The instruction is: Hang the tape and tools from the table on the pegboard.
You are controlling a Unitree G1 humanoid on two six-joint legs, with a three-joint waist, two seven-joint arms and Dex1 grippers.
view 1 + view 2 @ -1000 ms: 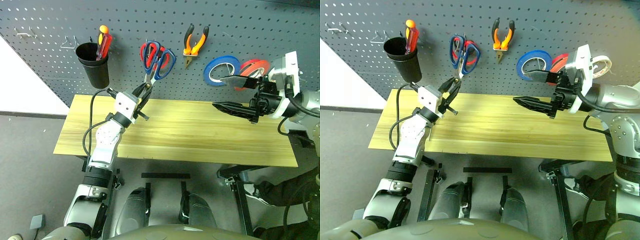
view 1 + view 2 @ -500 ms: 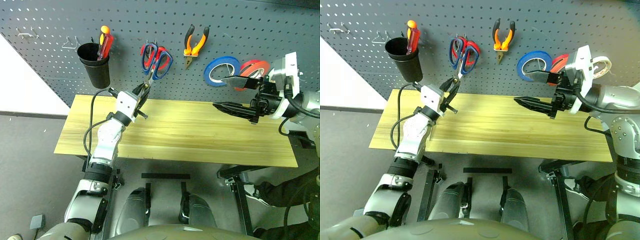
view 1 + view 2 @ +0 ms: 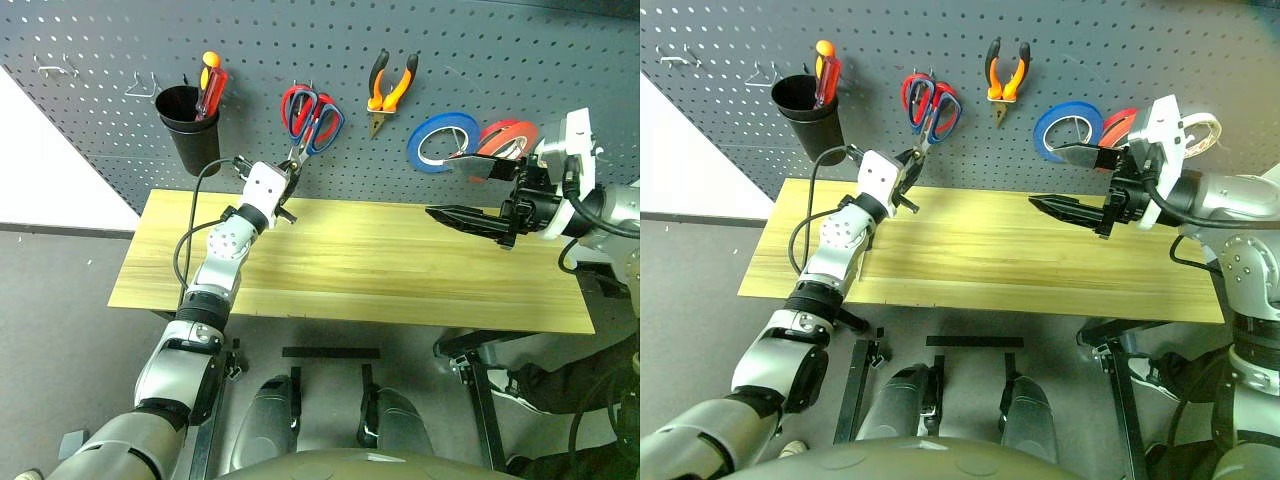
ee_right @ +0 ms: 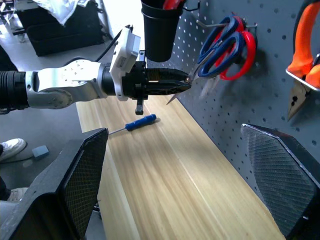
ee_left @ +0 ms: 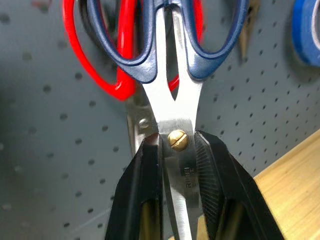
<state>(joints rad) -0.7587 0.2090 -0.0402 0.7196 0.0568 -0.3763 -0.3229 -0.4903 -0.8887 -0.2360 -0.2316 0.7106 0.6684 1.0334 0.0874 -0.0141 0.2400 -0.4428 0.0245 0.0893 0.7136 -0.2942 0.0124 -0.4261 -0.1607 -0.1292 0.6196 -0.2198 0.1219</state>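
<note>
Pegboard [image 3: 500, 40] carries blue-handled scissors [image 5: 172, 60] on a hook, over red ones; left gripper [image 5: 179, 165] pinches their steel blades at the brass pivot. Right gripper [image 3: 470, 190] gapes empty.

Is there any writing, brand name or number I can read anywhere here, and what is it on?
Engraved mark on the blade of the blue-handled scissors, just below the brass screw: too blurred to read.
Pegboard, blue tape, pliers, black cup, table: no writing to be seen.
</note>
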